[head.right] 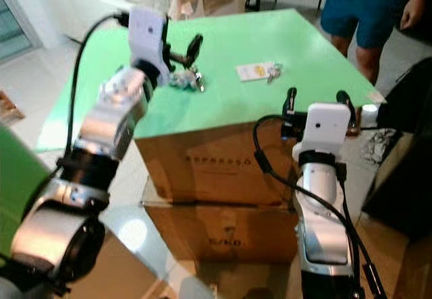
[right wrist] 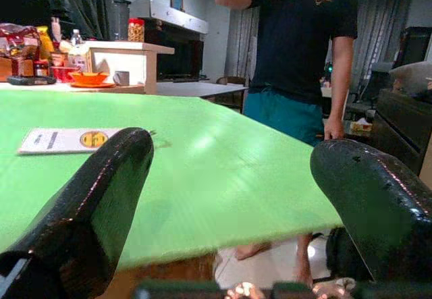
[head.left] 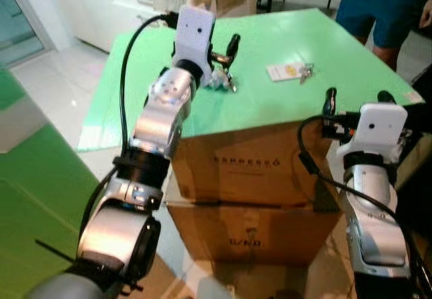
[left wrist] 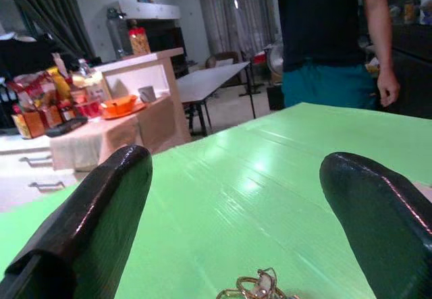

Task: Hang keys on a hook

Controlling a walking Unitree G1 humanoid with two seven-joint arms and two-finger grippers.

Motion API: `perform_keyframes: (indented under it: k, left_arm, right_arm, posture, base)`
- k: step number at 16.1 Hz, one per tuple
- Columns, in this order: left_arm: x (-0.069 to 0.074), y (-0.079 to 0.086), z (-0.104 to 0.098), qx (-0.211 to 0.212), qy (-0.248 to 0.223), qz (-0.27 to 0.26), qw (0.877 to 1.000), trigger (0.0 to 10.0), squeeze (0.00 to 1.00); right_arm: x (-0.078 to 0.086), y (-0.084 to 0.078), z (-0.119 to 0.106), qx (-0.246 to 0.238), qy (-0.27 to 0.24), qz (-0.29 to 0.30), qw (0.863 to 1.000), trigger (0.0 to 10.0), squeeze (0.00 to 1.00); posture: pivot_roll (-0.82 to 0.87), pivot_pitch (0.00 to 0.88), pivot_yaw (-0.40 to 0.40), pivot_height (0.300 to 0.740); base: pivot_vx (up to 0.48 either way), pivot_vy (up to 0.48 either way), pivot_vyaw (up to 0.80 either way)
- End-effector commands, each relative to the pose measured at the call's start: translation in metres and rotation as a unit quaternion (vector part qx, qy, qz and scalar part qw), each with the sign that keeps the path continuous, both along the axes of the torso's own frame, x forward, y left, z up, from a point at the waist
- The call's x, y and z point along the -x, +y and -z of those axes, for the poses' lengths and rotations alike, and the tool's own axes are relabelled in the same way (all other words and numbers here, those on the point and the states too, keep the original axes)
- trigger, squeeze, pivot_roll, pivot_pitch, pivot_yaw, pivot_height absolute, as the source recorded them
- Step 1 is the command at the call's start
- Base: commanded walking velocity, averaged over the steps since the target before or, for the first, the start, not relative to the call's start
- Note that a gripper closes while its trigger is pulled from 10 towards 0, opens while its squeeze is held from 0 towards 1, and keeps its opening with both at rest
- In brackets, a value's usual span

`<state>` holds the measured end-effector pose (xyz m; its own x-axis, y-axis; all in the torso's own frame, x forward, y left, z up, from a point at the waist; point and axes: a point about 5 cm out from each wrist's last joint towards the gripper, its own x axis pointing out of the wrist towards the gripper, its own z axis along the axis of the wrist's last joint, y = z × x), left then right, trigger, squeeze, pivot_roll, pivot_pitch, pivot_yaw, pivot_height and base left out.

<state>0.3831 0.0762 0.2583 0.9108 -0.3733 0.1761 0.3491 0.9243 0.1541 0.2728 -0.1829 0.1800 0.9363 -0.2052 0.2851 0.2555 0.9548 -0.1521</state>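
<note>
Glossy green tabletop (head.left: 283, 103), matt brown cardboard box (head.left: 250, 171), shiny metal keys (head.left: 305, 73), paper tag (head.left: 283, 71)

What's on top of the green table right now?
On the green table: a bunch of keys just under the open left gripper, and a white tag with keys farther right. Whatever lies beneath the tag is covered. No hook is visible.

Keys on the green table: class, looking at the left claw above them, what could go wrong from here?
1. The left claw is open over the keys; closing off-centre could push them along the green table.
2. A second key bunch with a white tag lies nearby and could be taken by mistake.
</note>
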Motion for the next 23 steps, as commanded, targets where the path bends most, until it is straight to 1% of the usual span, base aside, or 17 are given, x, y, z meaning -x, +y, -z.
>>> perform_keyframes:
  k: [1,2,4,8,10,11,12,14,16,19,22,23]
  left_arm:
    - [-0.005,0.004,0.006,-0.001,0.04,0.001,0.999,10.0,0.0]
    - [-0.006,0.005,0.009,0.002,0.052,0.002,0.999,10.0,0.0]
    - [-0.011,0.008,0.024,0.01,0.109,-0.003,0.994,10.0,0.0]
    - [-0.015,0.009,0.027,0.008,0.131,-0.005,0.991,10.0,0.0]
    - [-0.017,0.009,0.027,0.027,0.163,-0.003,0.986,10.0,0.0]
    - [-0.017,0.009,0.028,0.028,0.166,-0.002,0.986,10.0,0.0]
    - [-0.017,0.007,0.031,0.038,0.19,0.006,0.981,10.0,0.0]
    - [-0.017,0.006,0.033,0.033,0.194,0.005,0.98,10.0,0.0]
    - [-0.015,0.005,0.038,0.015,0.201,0.003,0.98,10.0,0.0]
    - [-0.012,-0.002,0.039,0.002,0.198,0.025,0.98,10.0,0.0]
    - [-0.009,-0.011,0.035,-0.008,0.178,0.051,0.983,10.0,0.0]
    - [-0.006,-0.016,0.028,-0.015,0.155,0.068,0.985,10.0,0.0]
  right_arm:
    - [0.002,0.001,-0.005,0.002,-0.011,0.002,1.0,10.0,0.0]
    - [0.002,0.002,-0.005,0.002,-0.011,0.003,1.0,10.0,0.0]
    - [0.002,0.002,-0.005,0.002,-0.011,0.003,1.0,10.0,0.0]
    - [0.004,0.002,-0.004,0.001,-0.007,0.005,1.0,10.0,0.0]
    - [0.005,0.002,-0.002,0.0,-0.002,0.006,1.0,10.0,0.0]
    - [0.005,0.002,-0.002,0.0,-0.002,0.006,1.0,10.0,0.0]
    - [0.005,0.002,-0.002,-0.001,0.0,0.006,1.0,10.0,0.0]
    - [0.005,0.002,-0.001,-0.001,0.002,0.005,1.0,10.0,0.0]
    - [0.005,0.002,-0.001,-0.001,0.004,0.005,1.0,10.0,0.0]
    - [0.004,0.002,-0.001,-0.001,0.006,0.004,1.0,10.0,0.0]
    - [0.005,0.002,0.0,-0.001,0.006,0.005,1.0,10.0,0.0]
    - [0.005,0.003,0.0,-0.001,0.007,0.006,1.0,10.0,0.0]
  posture:
    - [-0.25,0.0,0.131,0.74]
    - [-0.25,0.0,0.132,0.74]
    - [-0.25,0.0,0.135,0.74]
    - [-0.26,0.0,0.139,0.74]
    - [-0.26,0.0,0.141,0.74]
    - [-0.26,0.0,0.141,0.74]
    - [-0.26,0.0,0.141,0.74]
    - [-0.26,0.0,0.139,0.74]
    - [-0.25,0.0,0.138,0.74]
    - [-0.26,0.0,0.138,0.74]
    - [-0.26,0.0,0.141,0.74]
    - [-0.26,0.0,0.144,0.74]
  base:
    - [0.0,0.0,0.0]
    - [0.0,0.0,0.0]
    - [0.0,0.0,0.0]
    - [0.0,0.0,0.0]
    - [0.0,0.0,0.0]
    - [0.0,0.0,0.0]
    - [0.0,0.0,0.0]
    - [0.0,0.0,0.0]
    - [0.0,0.0,0.0]
    - [0.0,0.0,0.0]
    - [0.0,0.0,0.0]
    - [0.0,0.0,0.0]
